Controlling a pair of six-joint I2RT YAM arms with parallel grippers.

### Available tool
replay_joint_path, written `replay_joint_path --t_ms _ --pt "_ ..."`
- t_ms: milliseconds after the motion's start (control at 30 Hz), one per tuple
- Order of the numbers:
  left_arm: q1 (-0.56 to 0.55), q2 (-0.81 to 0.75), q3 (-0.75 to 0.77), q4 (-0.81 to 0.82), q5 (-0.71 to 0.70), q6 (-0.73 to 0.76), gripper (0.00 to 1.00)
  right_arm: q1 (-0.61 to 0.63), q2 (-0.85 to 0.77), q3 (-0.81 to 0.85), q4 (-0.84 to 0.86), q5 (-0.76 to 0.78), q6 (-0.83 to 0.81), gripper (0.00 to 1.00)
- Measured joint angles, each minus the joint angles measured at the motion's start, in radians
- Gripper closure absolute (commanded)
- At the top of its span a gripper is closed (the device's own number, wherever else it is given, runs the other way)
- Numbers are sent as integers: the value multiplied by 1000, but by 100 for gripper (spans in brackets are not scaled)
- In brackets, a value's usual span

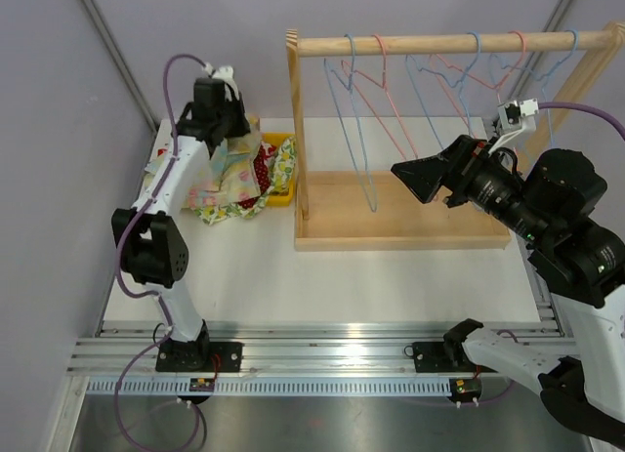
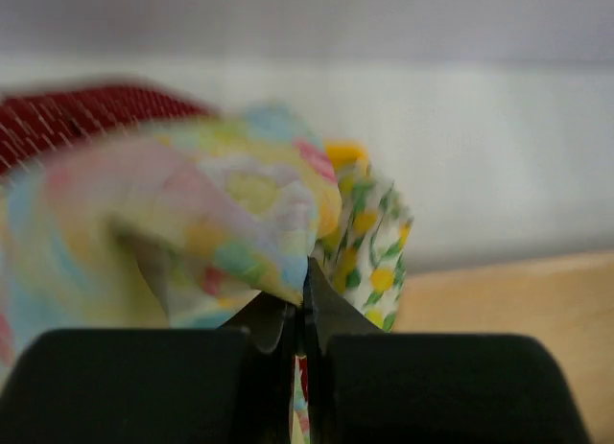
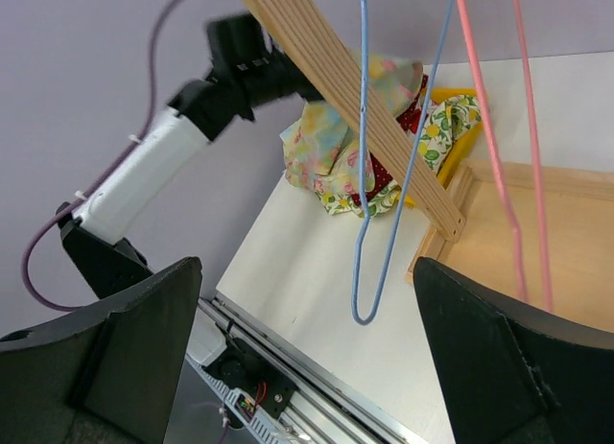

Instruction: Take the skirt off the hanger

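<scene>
Left hand [image 2: 305, 292] is pinched tight on a fold of the pastel patchwork skirt [image 2: 216, 209], its jaws closed right down on the fabric. The skirt bunches directly ahead of and below that hand, free of any hanger as far as I can see, draped over a heap of clothes: a lemon-print garment [image 2: 376, 247] just past it and a red cloth [image 2: 82, 113] to one side. All of this sits at a yellow bin [image 1: 280, 140] beneath the hand, beside the wooden rack [image 1: 395, 239].

Right hand [image 3: 307, 367] is spread wide and holds nothing; a bare blue hanger [image 3: 382, 223] dangles just ahead, between its fingers' line of reach.

Risks, as I judge them: if the left hand lifts or pulls away, its pinch may also have caught a layer of the heap and drag it onto the counter [image 1: 293, 276]. Letting go off-centre could spill the skirt over the bin's rim. Moving the right hand forward could hook the hanger and knock it off the rail.
</scene>
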Motion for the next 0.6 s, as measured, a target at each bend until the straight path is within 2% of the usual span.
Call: replay_joint_path --t_ms 33,67,133,167,200,333,467,600 --pt "-1 3 -109 40 13 -16 100 0 -7 0 -7 7 -3 1" --pt "-1 4 -215 72 24 -36 95 0 -12 0 -13 15 -5 1" --pt "-3 20 -368 99 37 -67 72 0 -18 0 -26 22 -8 1" --pt "-4 30 -406 106 41 -81 2 0 -21 1 -33 23 -10 1" --pt "-5 45 -459 123 47 -108 1 0 -21 3 -40 24 -14 1" --pt "-8 10 -469 139 46 -130 1 0 -25 11 -62 25 -26 1" --pt "-8 -153 -388 74 24 -129 1 0 -47 5 -56 25 -48 1" --pt "-11 -393 -268 51 9 -110 1 0 -126 -77 -4 44 -74 1"
